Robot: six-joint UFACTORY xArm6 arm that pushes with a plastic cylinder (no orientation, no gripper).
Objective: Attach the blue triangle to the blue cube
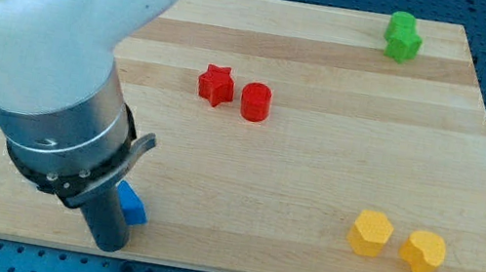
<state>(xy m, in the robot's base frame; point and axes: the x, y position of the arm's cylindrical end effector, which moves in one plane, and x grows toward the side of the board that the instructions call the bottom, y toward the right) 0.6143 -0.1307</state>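
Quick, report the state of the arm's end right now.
No gripper here: the arm ends in a rod. My tip holds nothing; it sits at the board's bottom left, right against a blue block; whether it touches cannot be told.

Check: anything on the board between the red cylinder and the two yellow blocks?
Nothing. In the camera view the wood between the red cylinder and the yellow blocks is bare; the red star sits on the cylinder's other side.
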